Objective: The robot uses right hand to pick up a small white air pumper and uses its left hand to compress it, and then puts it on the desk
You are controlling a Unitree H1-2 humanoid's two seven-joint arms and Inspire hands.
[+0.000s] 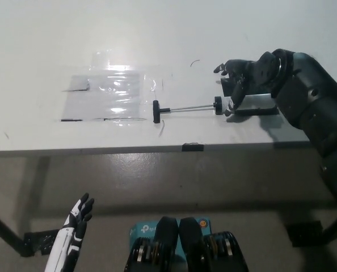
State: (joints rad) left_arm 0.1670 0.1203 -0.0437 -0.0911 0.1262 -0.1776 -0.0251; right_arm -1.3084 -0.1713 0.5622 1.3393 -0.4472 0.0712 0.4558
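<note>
My black right robot hand (240,79) is positioned over the barrel end of the small white cylindrical air pumper (252,102), which lies flat on the white tabletop (43,45). The fingers (224,67) hover open over the near end of the barrel, not yet closed on it. The barrel rests across a black rectangular mat (258,111) under my right robot hand. From the barrel's black end cap, directly below my fingers, a thin metal plunger rod (190,107) extends fully out, away from the hand toward my left, and ends in a black T-shaped handle (156,111). Beyond that handle, farther from my right robot hand, a clear glossy plastic sheet (109,96) lies flat on the tabletop. My white left robot hand (78,218) is held in the air in front of the tabletop edge, holding nothing, fingers slightly spread.
</note>
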